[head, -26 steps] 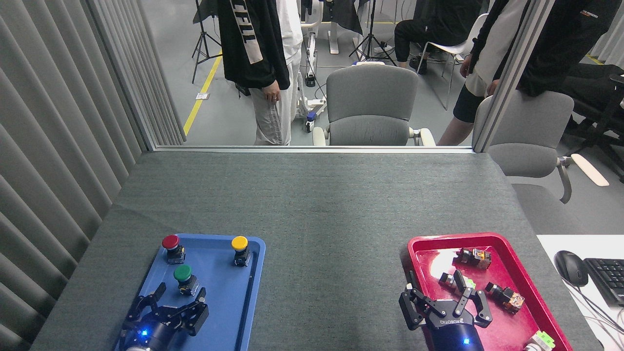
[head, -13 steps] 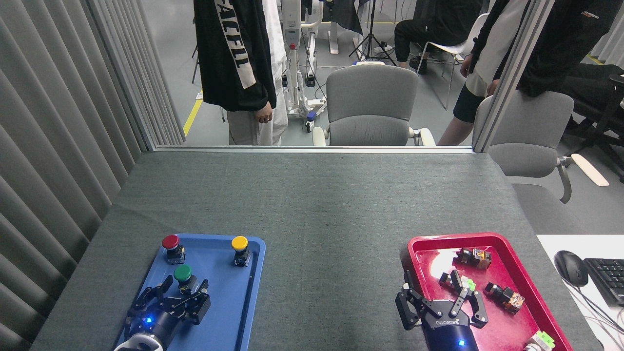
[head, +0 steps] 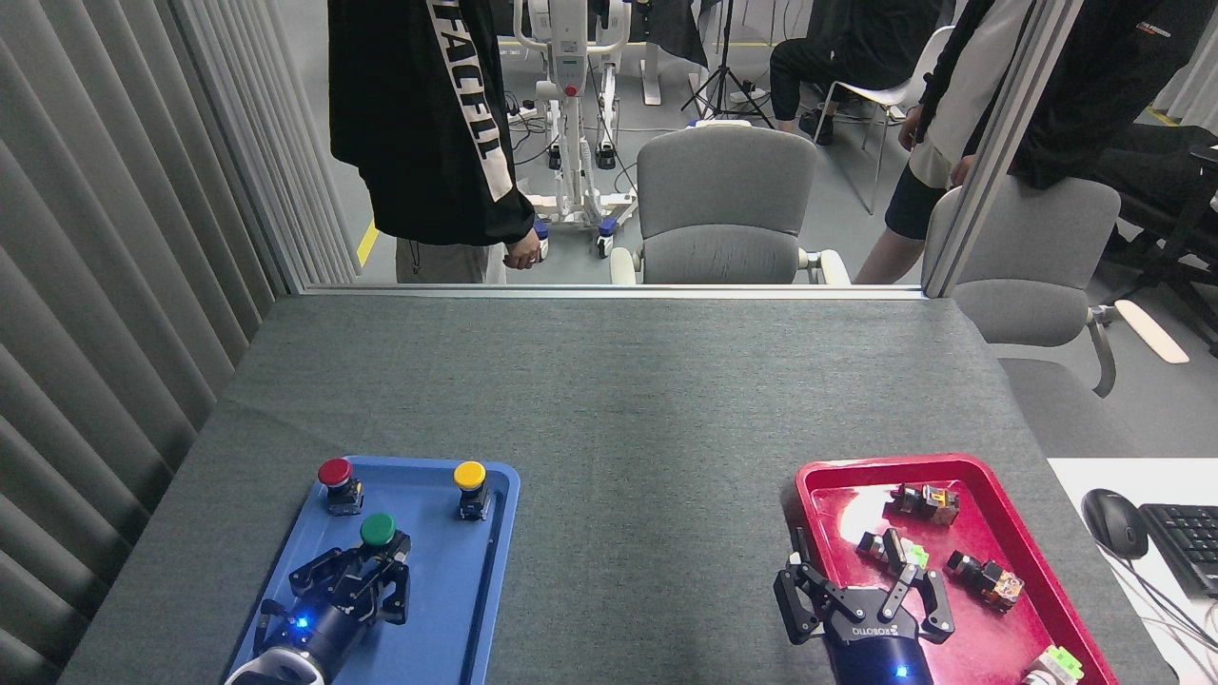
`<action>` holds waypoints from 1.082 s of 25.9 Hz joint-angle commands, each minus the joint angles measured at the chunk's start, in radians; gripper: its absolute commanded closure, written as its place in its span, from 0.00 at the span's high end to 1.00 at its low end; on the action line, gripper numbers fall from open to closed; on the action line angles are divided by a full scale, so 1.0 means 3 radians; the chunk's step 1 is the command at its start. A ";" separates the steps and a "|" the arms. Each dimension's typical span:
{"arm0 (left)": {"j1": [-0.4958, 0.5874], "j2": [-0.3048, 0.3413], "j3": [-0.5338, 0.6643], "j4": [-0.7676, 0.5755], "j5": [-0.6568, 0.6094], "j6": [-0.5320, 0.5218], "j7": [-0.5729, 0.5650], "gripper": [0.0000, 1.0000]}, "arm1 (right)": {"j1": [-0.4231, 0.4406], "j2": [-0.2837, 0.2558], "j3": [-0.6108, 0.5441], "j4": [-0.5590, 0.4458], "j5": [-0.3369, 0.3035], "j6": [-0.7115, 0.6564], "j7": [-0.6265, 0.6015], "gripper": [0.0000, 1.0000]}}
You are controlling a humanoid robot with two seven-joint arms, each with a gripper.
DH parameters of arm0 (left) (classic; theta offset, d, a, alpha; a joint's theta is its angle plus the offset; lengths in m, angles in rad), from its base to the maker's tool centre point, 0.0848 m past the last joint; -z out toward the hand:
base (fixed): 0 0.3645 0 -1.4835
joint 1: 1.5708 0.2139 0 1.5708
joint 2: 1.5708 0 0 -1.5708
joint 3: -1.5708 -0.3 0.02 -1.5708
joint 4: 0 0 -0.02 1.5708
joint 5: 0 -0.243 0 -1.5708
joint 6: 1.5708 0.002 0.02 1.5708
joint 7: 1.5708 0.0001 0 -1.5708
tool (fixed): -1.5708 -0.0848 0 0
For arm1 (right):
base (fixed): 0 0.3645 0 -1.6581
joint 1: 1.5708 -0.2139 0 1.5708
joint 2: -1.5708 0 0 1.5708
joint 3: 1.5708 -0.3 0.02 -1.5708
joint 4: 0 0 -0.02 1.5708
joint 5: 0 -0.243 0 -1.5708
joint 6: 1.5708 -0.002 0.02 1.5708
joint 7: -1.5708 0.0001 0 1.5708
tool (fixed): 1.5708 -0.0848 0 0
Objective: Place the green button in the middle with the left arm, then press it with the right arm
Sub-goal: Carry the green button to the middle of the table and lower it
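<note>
Green button (head: 378, 529) sits in the blue tray (head: 447, 590), just ahead of your left gripper (head: 373, 574), whose fingers look closed around its black body. It should be light, rigid and top-heavy, so hold the body, not the slick cap. Red button (head: 335, 473) and yellow button (head: 469, 475) stand farther ahead. Your right gripper (head: 861, 595) hangs spread over the red tray (head: 999, 609) of switches.

There is only one view, from the robot's head. It looks forward and down at the table (head: 609, 400), which fills the lower frame. Both arms come in at the bottom edge. The room behind fills the top, probably seen through glass.
</note>
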 commanded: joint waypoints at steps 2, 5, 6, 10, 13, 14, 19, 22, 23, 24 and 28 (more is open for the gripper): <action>0.0272 0.0079 -0.0044 -0.0843 0.0049 -0.0064 0.0482 0.00 | 0.0028 -0.0010 0.0001 -0.0008 -0.0036 0.0008 -0.0023 0.99; 0.0303 0.0074 -0.0494 -0.1211 0.0100 -0.0289 0.0574 0.00 | 0.0008 -0.0010 0.0001 -0.0003 -0.0036 0.0002 -0.0018 0.99; 0.0282 0.0038 -0.0662 -0.1221 0.0136 -0.0355 0.0554 0.00 | 0.0003 -0.0020 0.0007 -0.0008 -0.0036 0.0002 -0.0018 0.99; 0.0139 -0.0217 -0.1393 -0.1027 0.0182 -0.0371 0.0411 0.00 | 0.0008 -0.0035 0.0001 -0.0003 -0.0036 0.0008 0.0003 0.99; -0.0014 -0.0519 -0.1537 -0.0556 0.0177 -0.0360 0.0170 0.00 | 0.0028 -0.0020 -0.0004 0.0002 -0.0031 0.0028 0.0008 0.99; -0.0050 -0.0596 -0.1537 -0.0413 0.0157 -0.0360 0.0048 0.00 | 0.0033 -0.0025 0.0001 0.0002 -0.0031 0.0048 0.0008 0.99; -0.0439 -0.0882 -0.1547 0.0267 0.0131 -0.0299 -0.0218 0.00 | 0.0079 -0.0040 0.0001 -0.0003 -0.0026 0.0217 -0.0007 0.99; -0.0551 -0.0979 -0.1552 0.0420 0.0121 -0.0161 -0.0213 0.00 | 0.0100 -0.0092 -0.0019 0.0012 -0.0026 0.0202 -0.0018 0.99; -0.0592 -0.0979 -0.1557 0.0441 0.0116 -0.0130 -0.0213 0.00 | 0.0100 -0.0092 -0.0014 0.0012 -0.0026 0.0197 -0.0018 0.99; -0.0623 -0.0959 -0.1557 0.0461 0.0116 -0.0115 -0.0218 0.00 | 0.0100 -0.0097 -0.0009 0.0007 -0.0026 0.0192 -0.0018 0.99; -0.0633 -0.0933 -0.1567 0.0553 0.0121 0.0008 -0.0213 0.00 | 0.0074 -0.0163 -0.0004 0.0033 -0.0031 0.0130 -0.0018 0.99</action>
